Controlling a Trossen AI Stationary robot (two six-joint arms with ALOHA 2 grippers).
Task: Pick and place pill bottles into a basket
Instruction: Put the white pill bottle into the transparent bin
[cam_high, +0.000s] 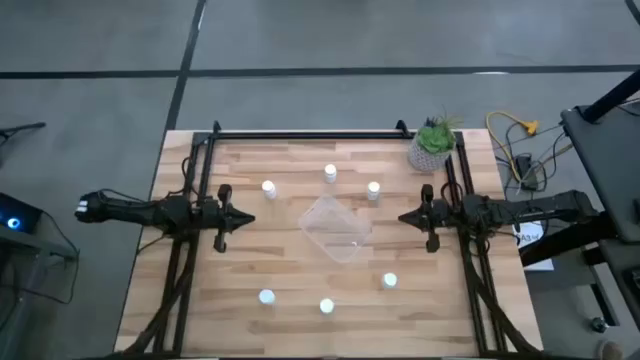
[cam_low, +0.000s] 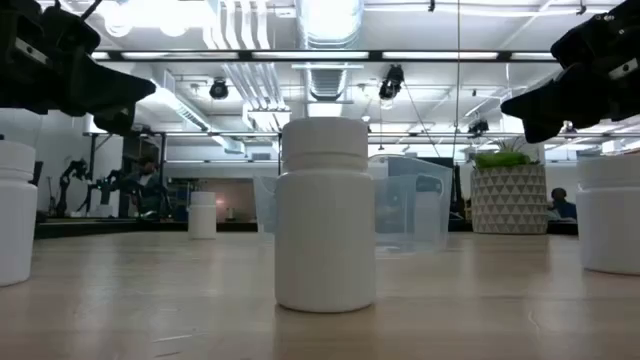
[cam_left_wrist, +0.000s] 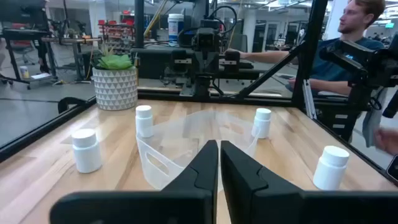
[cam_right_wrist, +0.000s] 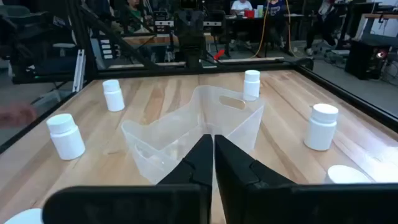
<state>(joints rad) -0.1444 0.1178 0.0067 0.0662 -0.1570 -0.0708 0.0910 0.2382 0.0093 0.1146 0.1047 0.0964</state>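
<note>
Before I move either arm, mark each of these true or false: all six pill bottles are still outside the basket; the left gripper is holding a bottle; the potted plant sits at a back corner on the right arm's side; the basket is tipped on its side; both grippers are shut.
1. All six pill bottles stand on the table, outside the basket. True.
2. The left gripper holds a bottle. False: it is shut on nothing, beside the basket.
3. The potted plant sits at the back corner on the right arm's side. True.
4. The basket lies tipped on its side. False: it stands upright, open side up, mid-table.
5. Both grippers are shut, the right gripper too. True.
</note>
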